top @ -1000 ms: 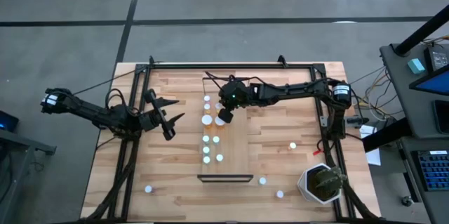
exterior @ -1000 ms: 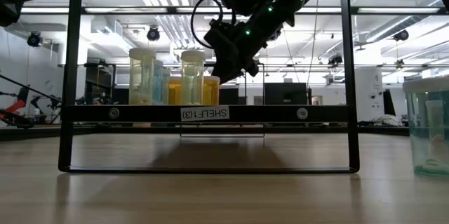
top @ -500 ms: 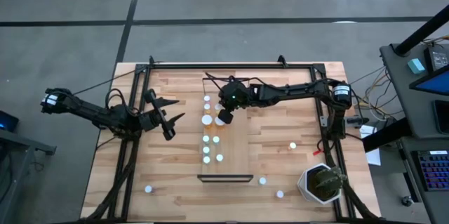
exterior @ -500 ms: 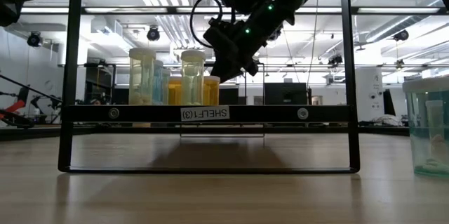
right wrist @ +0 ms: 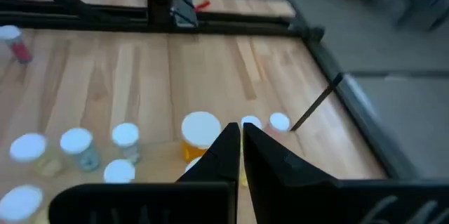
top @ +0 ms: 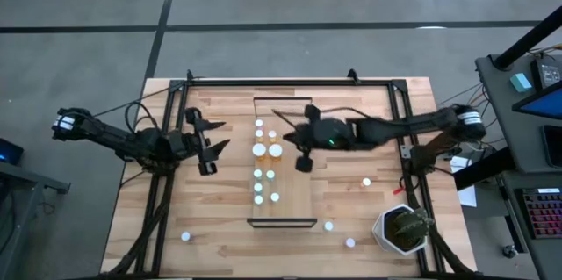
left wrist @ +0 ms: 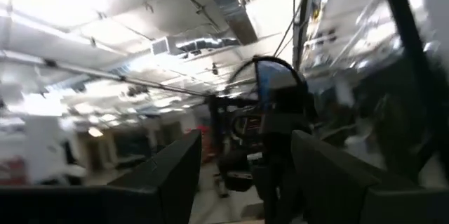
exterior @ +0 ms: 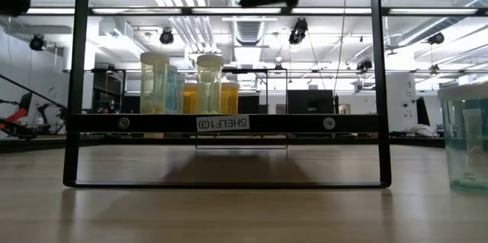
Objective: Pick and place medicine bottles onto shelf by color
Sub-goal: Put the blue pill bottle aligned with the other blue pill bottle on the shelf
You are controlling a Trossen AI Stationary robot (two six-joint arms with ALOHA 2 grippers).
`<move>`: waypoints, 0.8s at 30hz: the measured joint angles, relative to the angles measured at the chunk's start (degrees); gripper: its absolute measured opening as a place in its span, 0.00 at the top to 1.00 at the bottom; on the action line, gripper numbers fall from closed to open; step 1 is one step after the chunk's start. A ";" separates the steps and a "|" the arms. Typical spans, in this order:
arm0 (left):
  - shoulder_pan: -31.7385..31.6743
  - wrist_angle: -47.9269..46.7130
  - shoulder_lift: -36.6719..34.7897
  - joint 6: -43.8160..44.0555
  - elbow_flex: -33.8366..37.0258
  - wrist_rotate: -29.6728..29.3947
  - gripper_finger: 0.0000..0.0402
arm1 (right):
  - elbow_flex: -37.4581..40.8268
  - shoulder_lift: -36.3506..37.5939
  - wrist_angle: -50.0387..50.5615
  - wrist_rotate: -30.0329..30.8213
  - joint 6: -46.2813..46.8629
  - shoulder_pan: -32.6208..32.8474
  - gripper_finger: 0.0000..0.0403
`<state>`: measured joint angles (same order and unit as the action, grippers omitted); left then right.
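Note:
The shelf (top: 294, 188) is a light-wood plank in the table's middle, with a dark rail (exterior: 229, 123) at its near end. Several white-capped bottles (top: 259, 175) stand on its left half. They also show in the low view (exterior: 210, 83). An orange bottle (right wrist: 200, 133) stands on the shelf just beyond my right gripper's tips. My right gripper (top: 303, 161) (right wrist: 240, 136) is shut and empty, high above the shelf's right part. My left gripper (top: 209, 144) (left wrist: 242, 182) is open and empty, left of the shelf.
Loose bottles stand on the table at the right (top: 366, 182), near right (top: 328, 225) (top: 349, 243) and near left (top: 185, 236). A potted plant (top: 404, 229) is at the near right corner. A dark metal frame (top: 290, 81) edges the table.
My right gripper has left the far bottles on the shelf, gone up and toward the table's right edge, and risen to the top edge of the low view. The orange bottle that it hovered at stays standing on the shelf.

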<state>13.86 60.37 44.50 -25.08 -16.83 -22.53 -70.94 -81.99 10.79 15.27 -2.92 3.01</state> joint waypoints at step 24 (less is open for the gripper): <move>18.16 -126.85 28.16 109.66 -59.33 28.65 0.49 | 24.94 20.62 -26.36 2.17 -9.70 8.91 0.98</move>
<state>32.02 -66.48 72.66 84.58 -76.16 6.12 -46.00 -61.37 -15.57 17.43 -12.62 11.92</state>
